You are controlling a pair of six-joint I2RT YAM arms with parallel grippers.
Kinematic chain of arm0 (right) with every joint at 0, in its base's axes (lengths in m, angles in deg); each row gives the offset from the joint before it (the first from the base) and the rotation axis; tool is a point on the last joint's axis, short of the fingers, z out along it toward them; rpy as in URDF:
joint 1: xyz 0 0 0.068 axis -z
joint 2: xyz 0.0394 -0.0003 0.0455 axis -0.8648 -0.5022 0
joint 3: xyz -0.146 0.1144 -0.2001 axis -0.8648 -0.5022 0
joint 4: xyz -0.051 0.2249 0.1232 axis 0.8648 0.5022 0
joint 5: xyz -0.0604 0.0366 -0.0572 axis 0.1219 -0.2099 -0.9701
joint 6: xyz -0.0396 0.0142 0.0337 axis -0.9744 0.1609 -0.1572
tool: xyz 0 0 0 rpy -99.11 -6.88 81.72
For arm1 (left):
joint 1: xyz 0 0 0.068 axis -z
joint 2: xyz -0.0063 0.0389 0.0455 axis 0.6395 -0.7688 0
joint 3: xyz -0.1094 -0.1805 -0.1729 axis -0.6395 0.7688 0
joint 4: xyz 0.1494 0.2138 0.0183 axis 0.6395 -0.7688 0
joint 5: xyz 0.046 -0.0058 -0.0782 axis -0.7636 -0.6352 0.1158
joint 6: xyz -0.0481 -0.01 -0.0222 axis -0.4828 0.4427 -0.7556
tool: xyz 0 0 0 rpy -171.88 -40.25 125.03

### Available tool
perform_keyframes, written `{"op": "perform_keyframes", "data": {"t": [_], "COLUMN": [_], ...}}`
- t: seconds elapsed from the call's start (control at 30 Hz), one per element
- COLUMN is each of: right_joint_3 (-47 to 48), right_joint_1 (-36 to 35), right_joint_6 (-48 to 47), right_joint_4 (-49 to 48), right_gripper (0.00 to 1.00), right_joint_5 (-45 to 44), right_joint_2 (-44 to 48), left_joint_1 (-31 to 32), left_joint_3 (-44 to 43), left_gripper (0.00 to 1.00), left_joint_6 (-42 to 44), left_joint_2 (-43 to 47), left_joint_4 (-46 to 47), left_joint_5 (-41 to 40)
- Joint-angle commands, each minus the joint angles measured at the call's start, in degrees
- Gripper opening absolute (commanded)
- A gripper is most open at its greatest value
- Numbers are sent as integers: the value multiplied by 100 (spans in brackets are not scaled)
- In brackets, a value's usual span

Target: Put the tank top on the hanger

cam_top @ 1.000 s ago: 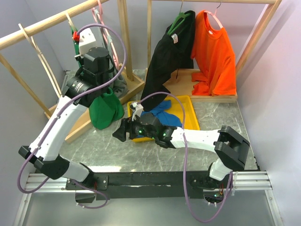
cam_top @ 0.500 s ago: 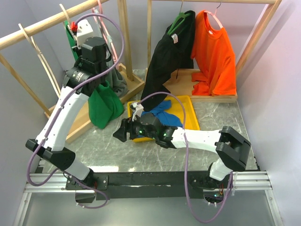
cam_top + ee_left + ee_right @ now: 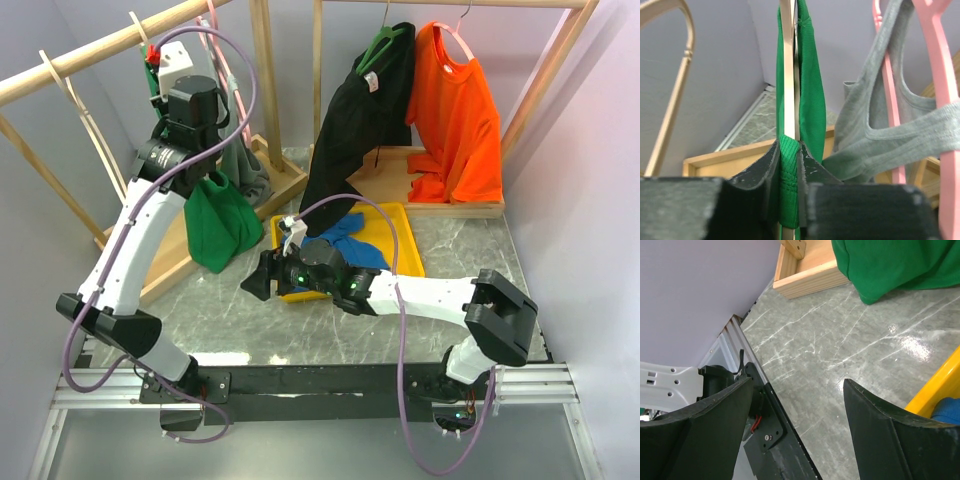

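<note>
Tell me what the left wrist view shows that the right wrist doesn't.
Left wrist only: the left hand shut on the deep green fabric tank top's strap against the light wooden hanger; a grey tank top on a pink hanger. Right wrist only: the open right hand over the grey marble table, a yellow tray's corner, a blue garment. Both: the green tank top.

The left arm point(image 3: 135, 240) has moved the tank top point(image 3: 222, 225) across, seemingly nearer the rail point(image 3: 90, 55).

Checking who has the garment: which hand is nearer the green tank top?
Left. The left hand grips the tank top at the hanger; the right hand hangs open, low over the table.
</note>
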Motion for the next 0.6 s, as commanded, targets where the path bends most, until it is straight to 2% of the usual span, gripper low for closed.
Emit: {"op": "perform_keyframes", "data": {"t": [0.0,0.03,0.17,0.2,0.33,0.4,0.47,0.5,0.57], "right_joint_3": [-49,-58,-49,-66,-58,-40,-84,-110,-250], "right_joint_1": [-69,-78,-96,-104,-122,-139,-157,-166,-175], "right_joint_6": [40,40,22,31,40,13,-39,-48,-118], "right_joint_4": [-108,-74,15,32,120,190,234,243,243], "right_gripper": [80,80,81,82,84,87,90,96,100], "right_joint_5": [-71,-88,-185,-203,-264,-378,-466,-467,-773], "right_joint_2": [312,356,488,549,725,830,936,1067,1243], "left_joint_1": [-37,-37,-37,-37,-37,-37,-37,-28,7], "left_joint_3": [136,171,233,242,356,365,356,347,295], "left_gripper": [21,32,54,67,92,99,99,99,99], "left_joint_6": [-152,-169,-152,-126,-90,-99,-134,-187,-231], "left_joint_2": [336,371,564,669,933,1100,1206,1302,1390], "left_joint_4": [264,290,334,352,405,344,282,221,159], "left_joint_5": [263,315,413,421,562,728,1000,1106,1352]}}
